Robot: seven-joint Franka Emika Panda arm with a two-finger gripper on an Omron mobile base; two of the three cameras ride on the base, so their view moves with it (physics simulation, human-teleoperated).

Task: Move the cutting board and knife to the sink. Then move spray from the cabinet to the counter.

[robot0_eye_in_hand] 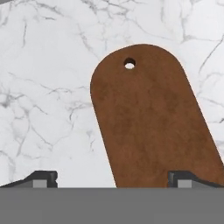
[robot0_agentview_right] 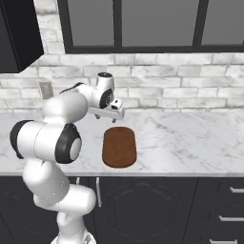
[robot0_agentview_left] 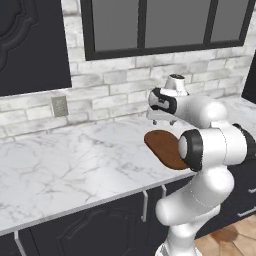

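The cutting board [robot0_agentview_left: 164,146] [robot0_agentview_right: 119,147] [robot0_eye_in_hand: 153,122], brown wood with rounded ends, lies flat on the white marble counter [robot0_agentview_left: 75,165] [robot0_agentview_right: 190,138] [robot0_eye_in_hand: 43,87] near its front edge. Its small hole is at the end away from the hand in the hand view. My gripper [robot0_agentview_left: 162,120] [robot0_agentview_right: 111,113] [robot0_eye_in_hand: 113,179] hangs above the board's wall-side end, pointing down, open and holding nothing. One fingertip [robot0_eye_in_hand: 183,178] is over the board, the other over bare marble. The knife, sink, spray and the task's cabinet are out of view.
A dark upper cabinet with an ornate carved panel [robot0_agentview_left: 30,40] [robot0_agentview_right: 16,33] hangs at the left. Behind the counter stand a brick wall with an outlet [robot0_agentview_left: 59,106] [robot0_agentview_right: 45,89] and a dark-framed window [robot0_agentview_left: 165,25]. Dark lower cabinets [robot0_agentview_right: 143,209] sit below.
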